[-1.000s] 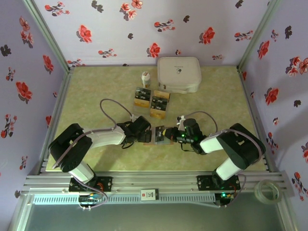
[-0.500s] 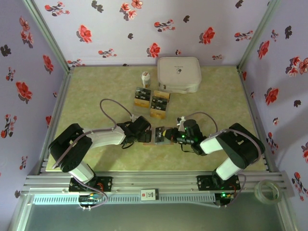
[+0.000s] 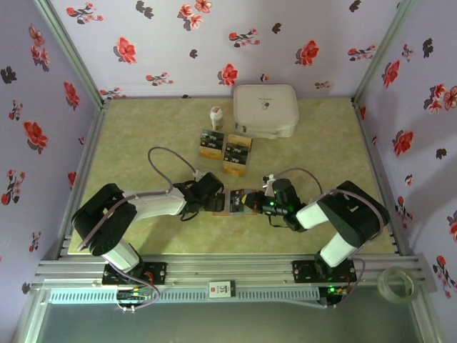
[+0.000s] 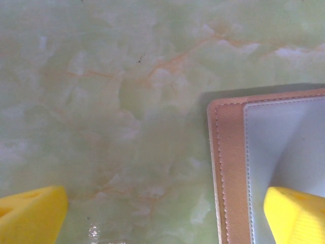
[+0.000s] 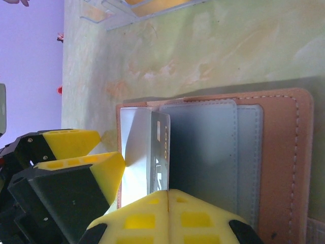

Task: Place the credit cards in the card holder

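Observation:
The card holder (image 3: 240, 205) lies open on the table between both grippers, reddish-brown (image 5: 300, 152) outside and grey inside (image 4: 289, 137). My right gripper (image 5: 167, 195) is shut on a dark credit card (image 5: 160, 152), which lies at a low slant over the holder's grey pockets (image 5: 203, 152). My left gripper (image 4: 162, 218) is open. Its right fingertip (image 4: 297, 216) rests on the holder's grey left flap, and its left fingertip (image 4: 30, 216) is over bare table. More credit cards (image 3: 237, 155), black and gold-orange, lie further back.
The spare cards sit in clear stands (image 3: 213, 143) behind the holder. A small white bottle (image 3: 216, 116) and a big white rounded case (image 3: 265, 109) stand near the back wall. Floral walls close in three sides.
My right gripper has edged slightly left over the holder with the card. The left arm has stayed still.

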You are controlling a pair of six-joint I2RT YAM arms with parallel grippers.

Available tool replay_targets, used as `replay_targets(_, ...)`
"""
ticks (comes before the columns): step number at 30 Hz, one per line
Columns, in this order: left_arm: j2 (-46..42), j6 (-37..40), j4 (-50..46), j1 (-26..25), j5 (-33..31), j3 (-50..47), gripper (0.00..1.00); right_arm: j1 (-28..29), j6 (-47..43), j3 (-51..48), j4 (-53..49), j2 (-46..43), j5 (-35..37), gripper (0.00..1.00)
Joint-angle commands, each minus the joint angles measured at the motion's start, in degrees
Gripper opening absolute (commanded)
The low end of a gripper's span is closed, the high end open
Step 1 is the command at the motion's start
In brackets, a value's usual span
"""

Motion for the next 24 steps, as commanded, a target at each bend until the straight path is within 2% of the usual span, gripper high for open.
replay_targets(1,-0.13,-0.58,-1.88,-0.22,-1.54,-1.42,1.00,0.51,0.84,0.25,1.63,1.69,-0.21,0.00)
replay_targets(17,-0.24,-0.61,-1.88,-0.22,-1.51,-1.18,1.00,0.59,2.80,1.02,7.23,6.71,-2.92,0.01)
replay_targets(21,-0.80,-1.06,-1.91,0.02,-1.48,-0.89,1.00,0.56,2.66,1.10,6.37,6.49,-2.76,0.20)
replay_targets(24,-1.47,-1.82,-2.12,1.41,-0.70,-0.88,1.00,0.55,1.76,1.59,3.66,5.19,-2.36,0.30)
